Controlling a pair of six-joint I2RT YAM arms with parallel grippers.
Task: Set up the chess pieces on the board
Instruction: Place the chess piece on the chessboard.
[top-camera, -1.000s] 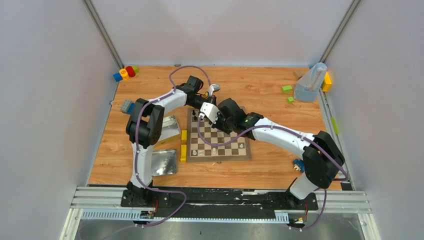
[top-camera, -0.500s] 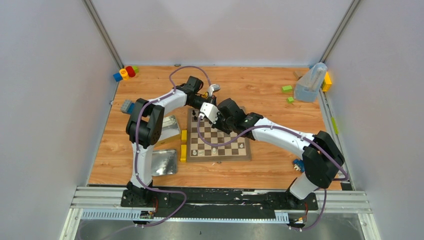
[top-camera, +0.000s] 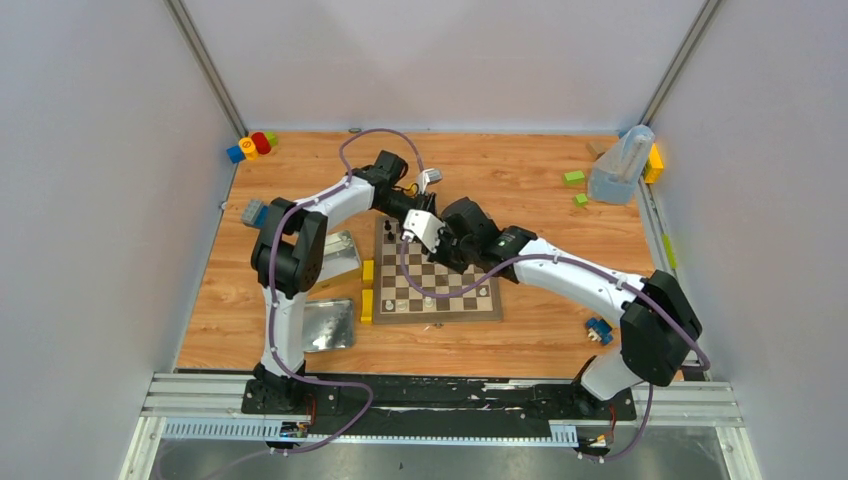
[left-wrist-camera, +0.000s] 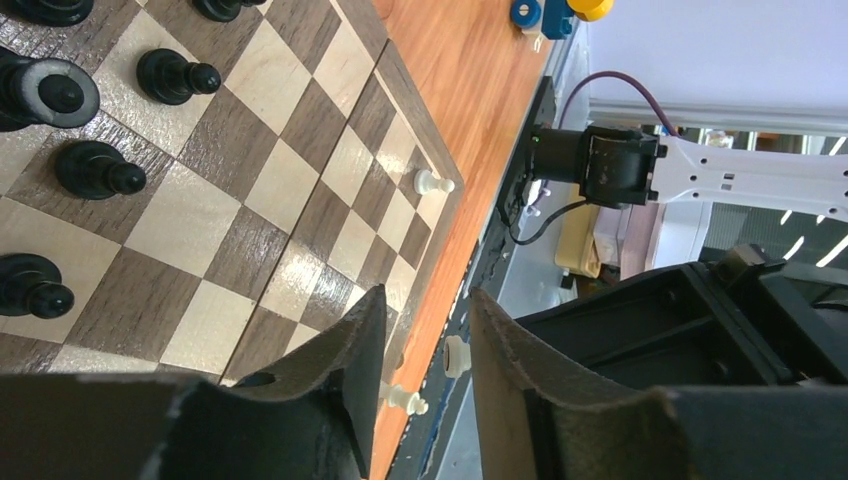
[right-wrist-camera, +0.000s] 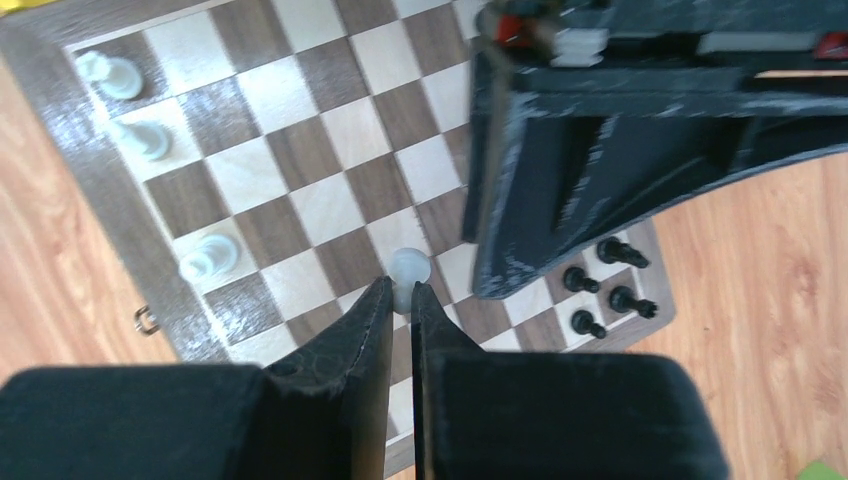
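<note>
Pinching a white piece (right-wrist-camera: 409, 267), right tool (right-wrist-camera: 402, 291) overhangs board (right-wrist-camera: 300, 212).

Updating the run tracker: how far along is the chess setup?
Partway. Done: most of the black pieces stand at one end of the board, and a few white pieces along the opposite edge. In hand: the right fingers are shut on a pale piece over the board; the left fingers are open and empty. Left: most of the white pieces, with many home squares bare.
</note>
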